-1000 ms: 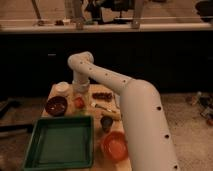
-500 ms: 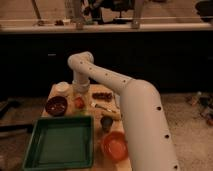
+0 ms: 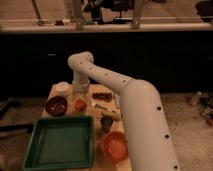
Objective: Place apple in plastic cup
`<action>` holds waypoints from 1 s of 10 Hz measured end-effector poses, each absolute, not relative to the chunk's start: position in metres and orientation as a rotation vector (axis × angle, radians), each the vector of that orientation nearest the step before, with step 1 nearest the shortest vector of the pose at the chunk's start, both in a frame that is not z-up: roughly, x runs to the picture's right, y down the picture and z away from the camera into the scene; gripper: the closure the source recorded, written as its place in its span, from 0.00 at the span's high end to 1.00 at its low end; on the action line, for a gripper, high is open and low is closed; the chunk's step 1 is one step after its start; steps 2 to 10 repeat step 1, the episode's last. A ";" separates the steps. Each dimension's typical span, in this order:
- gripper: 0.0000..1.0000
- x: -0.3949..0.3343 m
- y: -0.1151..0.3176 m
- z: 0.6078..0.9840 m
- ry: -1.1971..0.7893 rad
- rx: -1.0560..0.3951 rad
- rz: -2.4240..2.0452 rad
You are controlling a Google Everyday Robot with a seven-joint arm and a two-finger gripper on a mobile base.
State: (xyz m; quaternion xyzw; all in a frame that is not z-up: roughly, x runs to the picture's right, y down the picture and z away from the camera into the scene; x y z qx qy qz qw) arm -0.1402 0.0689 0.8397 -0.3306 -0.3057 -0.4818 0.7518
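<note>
Camera view: the hand (image 3: pixel 80 90) hangs just above the apple (image 3: pixel 80 104), right of the dark bowl (image 3: pixel 56 105). Grip state cannot be determined, nor whether it changed over the last second. Apple rests on the desk (image 3: pixel 50 95); placement outstanding.

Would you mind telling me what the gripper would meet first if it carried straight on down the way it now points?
The gripper hangs at the far end of the table, pointing down. Going straight on, it would most likely meet the apple just below it, though depth is hard to judge.
</note>
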 end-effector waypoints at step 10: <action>0.80 -0.140 0.069 0.840 -0.667 -0.722 -1.052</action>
